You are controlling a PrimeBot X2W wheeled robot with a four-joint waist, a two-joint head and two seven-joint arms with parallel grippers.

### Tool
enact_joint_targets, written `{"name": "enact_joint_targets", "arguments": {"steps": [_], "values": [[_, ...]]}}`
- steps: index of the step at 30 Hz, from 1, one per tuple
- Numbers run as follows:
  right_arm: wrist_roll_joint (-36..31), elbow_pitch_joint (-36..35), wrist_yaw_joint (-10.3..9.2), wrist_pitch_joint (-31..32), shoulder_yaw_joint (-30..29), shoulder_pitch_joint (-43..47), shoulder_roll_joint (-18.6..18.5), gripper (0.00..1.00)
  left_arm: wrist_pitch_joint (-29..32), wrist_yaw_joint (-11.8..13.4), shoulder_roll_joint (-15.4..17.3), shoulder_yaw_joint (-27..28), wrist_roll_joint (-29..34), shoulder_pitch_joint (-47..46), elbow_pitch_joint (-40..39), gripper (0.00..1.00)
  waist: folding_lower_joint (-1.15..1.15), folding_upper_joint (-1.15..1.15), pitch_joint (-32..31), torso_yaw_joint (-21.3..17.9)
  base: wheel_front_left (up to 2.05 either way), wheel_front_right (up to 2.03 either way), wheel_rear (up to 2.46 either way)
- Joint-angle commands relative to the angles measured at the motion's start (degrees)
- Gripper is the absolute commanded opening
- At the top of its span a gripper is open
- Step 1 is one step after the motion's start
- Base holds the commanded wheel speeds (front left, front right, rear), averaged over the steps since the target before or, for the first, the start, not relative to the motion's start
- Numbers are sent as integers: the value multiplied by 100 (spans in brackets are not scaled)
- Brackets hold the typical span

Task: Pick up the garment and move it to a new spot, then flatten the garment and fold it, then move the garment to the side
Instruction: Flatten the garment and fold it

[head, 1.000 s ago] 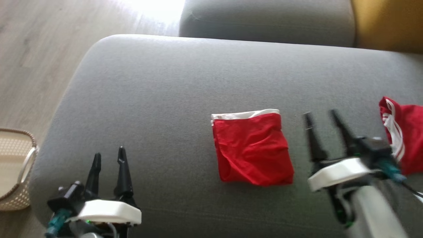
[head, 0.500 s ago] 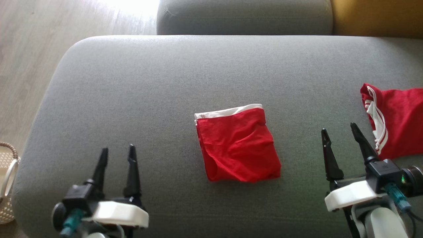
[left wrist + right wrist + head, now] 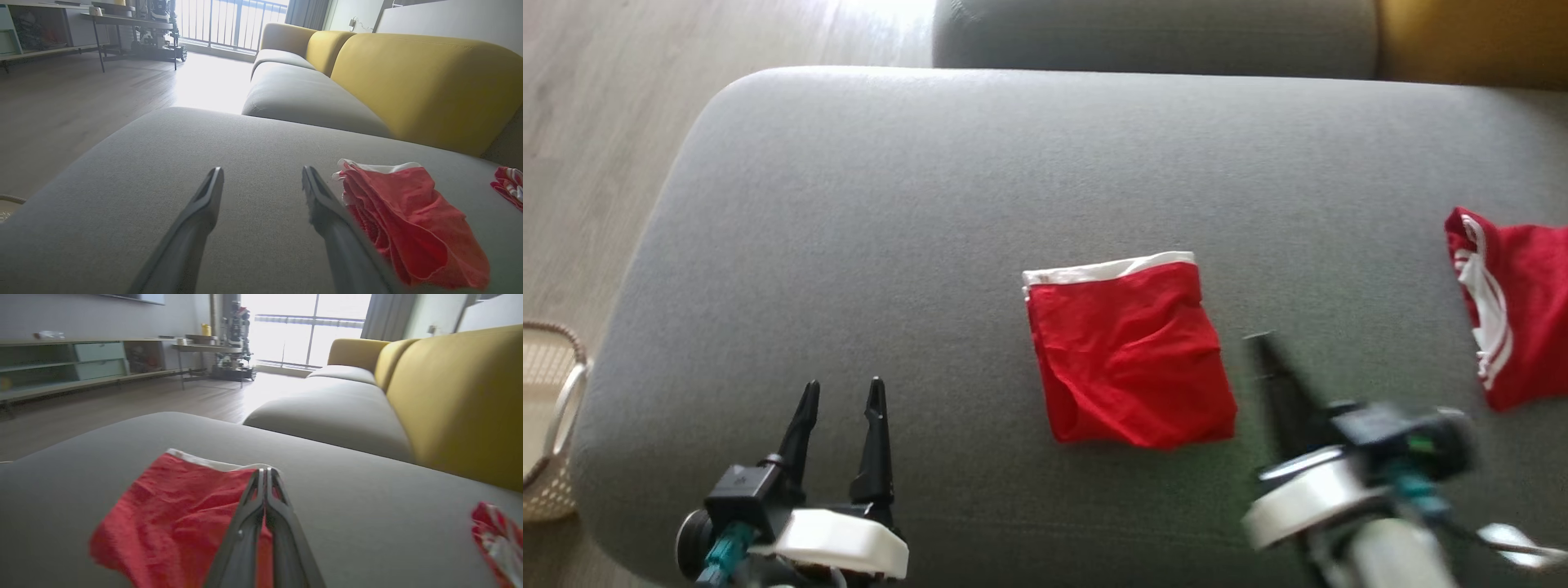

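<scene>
- Right gripper: jaws pressed together, empty; tip just beside the folded red garment, at its 4 o'clock.
- Left gripper: jaws spread, empty; at the garment's 8 o'clock, well apart.
- Garment: neat square, white band at 12 o'clock, mid grey sofa cushion.
- Progress, judged: folding looks done; move aside outstanding.
- Striped red garment: 3 o'clock, apart.

Right gripper, fingers now together, nearer the folded red garment.
</scene>
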Motion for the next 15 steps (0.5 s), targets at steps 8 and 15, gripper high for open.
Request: {"name": "enact_joint_targets", "arguments": {"steps": [8,15], "values": [[77,1266,-1,-52,2163,-932,7,0,-30,-204,3,31,-70,-382,-112,100,0,0,294,470,0,0,0],[500,2565,-1,23,2594,-1346,7,0,-30,-208,3,4,-68,-424,-65,100,0,0,366,734,0,0,0]]}}
